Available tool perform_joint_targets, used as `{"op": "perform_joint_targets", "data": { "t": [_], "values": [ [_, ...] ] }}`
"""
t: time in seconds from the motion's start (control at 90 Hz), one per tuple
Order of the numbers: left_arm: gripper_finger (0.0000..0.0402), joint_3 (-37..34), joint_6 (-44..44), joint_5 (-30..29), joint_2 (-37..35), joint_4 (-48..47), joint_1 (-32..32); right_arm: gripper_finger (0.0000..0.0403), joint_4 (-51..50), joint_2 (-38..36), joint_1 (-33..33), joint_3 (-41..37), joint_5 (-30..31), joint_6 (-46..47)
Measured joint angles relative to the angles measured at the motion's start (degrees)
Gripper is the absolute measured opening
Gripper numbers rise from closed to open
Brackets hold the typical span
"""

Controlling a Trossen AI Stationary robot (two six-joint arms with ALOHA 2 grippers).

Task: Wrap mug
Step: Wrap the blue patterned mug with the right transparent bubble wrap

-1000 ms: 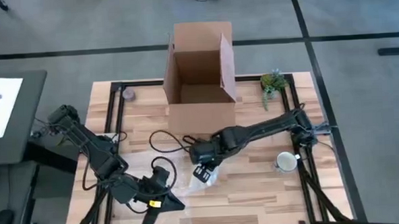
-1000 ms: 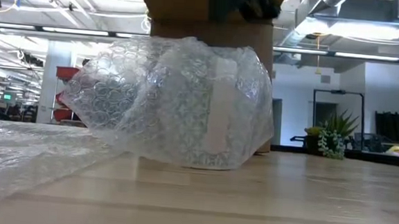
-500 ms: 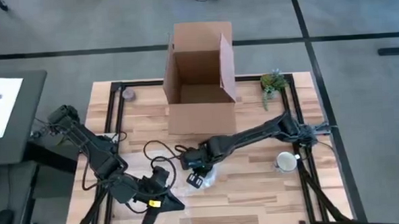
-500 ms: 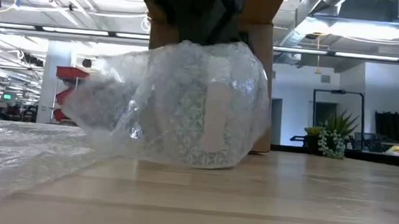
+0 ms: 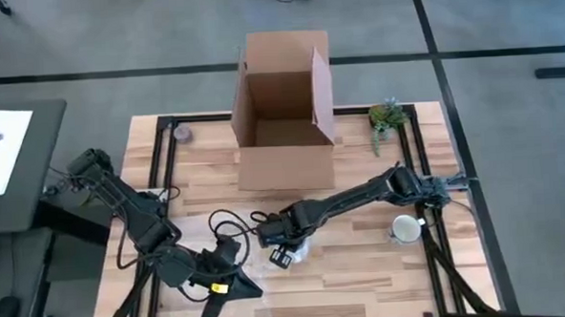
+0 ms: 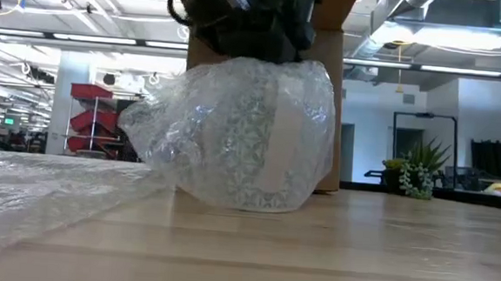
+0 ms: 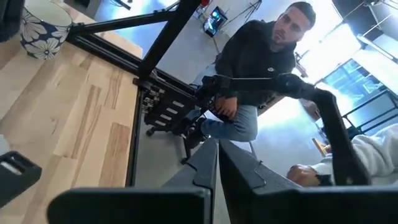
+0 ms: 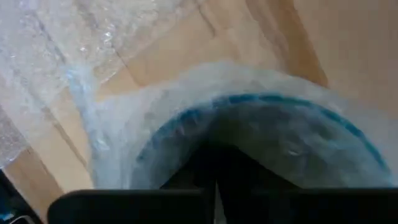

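Observation:
A mug (image 6: pixel 263 141) stands upright on the table under a clear bubble wrap sheet (image 6: pixel 225 130) that is bunched around it; its blue rim (image 8: pixel 273 102) shows through the wrap in the right wrist view. The sheet's loose part (image 6: pixel 29 192) lies flat on the table toward the left. My right gripper (image 5: pixel 280 245) is shut and sits on top of the bundle (image 6: pixel 257 36). Near the table's front edge, my left gripper (image 5: pixel 232 281) waits, shut, with nothing in it. My right gripper presses its shut fingers (image 8: pixel 217 174) down on the bubble wrap over the mug's mouth (image 8: pixel 249 137), coming from above and slanting from the table's right. The wrap dips in there. Whether a layer lies between the fingers, I cannot tell. The mug stands on the table.
A second white mug with blue flowers (image 5: pixel 405 230) stands at the right. An open cardboard box (image 5: pixel 282 111) stands at the far middle, a small plant (image 5: pixel 386 118) at the far right, a tape roll (image 5: pixel 181 134) at the far left. A seated person (image 7: pixel 261 68) shows beyond the table.
My right gripper has gone toward the table's left and near edge and come down onto the top of the bundle. The wrap's wide bulge on the left has been drawn in closer around the mug, which has stayed upright in place.

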Motion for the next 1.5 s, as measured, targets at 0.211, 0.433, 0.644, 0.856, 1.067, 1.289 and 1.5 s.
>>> {"op": "perform_joint_targets", "data": {
  "t": [0.211, 0.433, 0.644, 0.856, 1.067, 1.289, 1.5],
  "values": [
    [0.0000, 0.0, 0.0, 0.0, 0.0, 0.0, 0.0, 0.0000, -2.9, -6.5, -0.4, 0.0, -0.1, 0.5],
    [0.0000, 0.0, 0.0, 0.0, 0.0, 0.0, 0.0, 0.0000, 0.6, -11.4, 0.5, 0.1, -1.8, 1.7],
    [0.0000, 0.0, 0.2, 0.0, 0.0, 0.1, 0.0, 0.0000, 2.0, -7.3, 1.6, 0.1, -3.3, 0.3],
    [0.0000, 0.0, 0.4, 0.0, 0.0, 0.1, 0.0, 0.0000, 2.2, 1.1, -0.8, 0.2, 0.5, -0.2],
    [0.0000, 0.0, -0.1, 0.0, 0.0, 0.6, 0.0, 0.0000, 1.7, 3.9, -1.4, 0.3, 0.4, -2.1],
    [0.0000, 0.0, 0.3, 0.0, 0.0, 5.7, -0.1, 0.0000, -0.5, 0.2, -1.4, 0.0, 1.7, -0.5],
    [0.0000, 0.0, 3.1, 0.0, 0.0, 11.7, -0.2, 0.0000, -1.7, -5.4, -1.3, 0.0, 1.8, 1.1]
  ]
}}
